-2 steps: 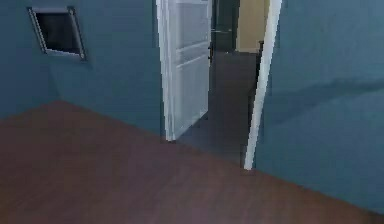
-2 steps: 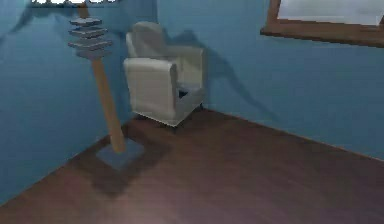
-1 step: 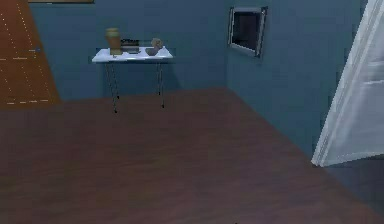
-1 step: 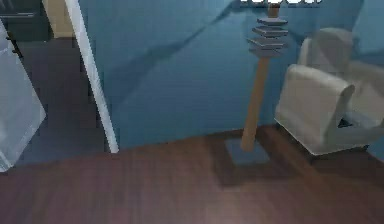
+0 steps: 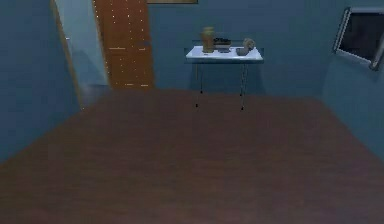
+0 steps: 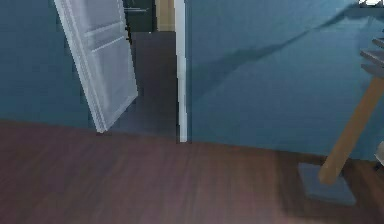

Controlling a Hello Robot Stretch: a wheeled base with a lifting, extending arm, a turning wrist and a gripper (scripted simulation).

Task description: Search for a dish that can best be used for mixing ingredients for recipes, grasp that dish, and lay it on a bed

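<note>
- Three small things sit on the far worktop (image 5: pixel 226 58): a tall tan one (image 5: pixel 208 40), a low dark one (image 5: pixel 222 43) and a pale rounded one (image 5: pixel 248 45). You cannot say which, if any, is the mixing dish, but the rounded one is your best guess.
- One worktop on thin legs stands against the blue wall, probably to keep the floor before it free for driving.
- Two doors: a wooden door (image 5: pixel 125 40) left of the worktop, and a white door (image 6: pixel 100 65) swung wide beside a passage.
- One tan pole (image 6: pixel 350 135) leans up from a grey base.
- Of the claw's state you cannot tell anything.
</note>
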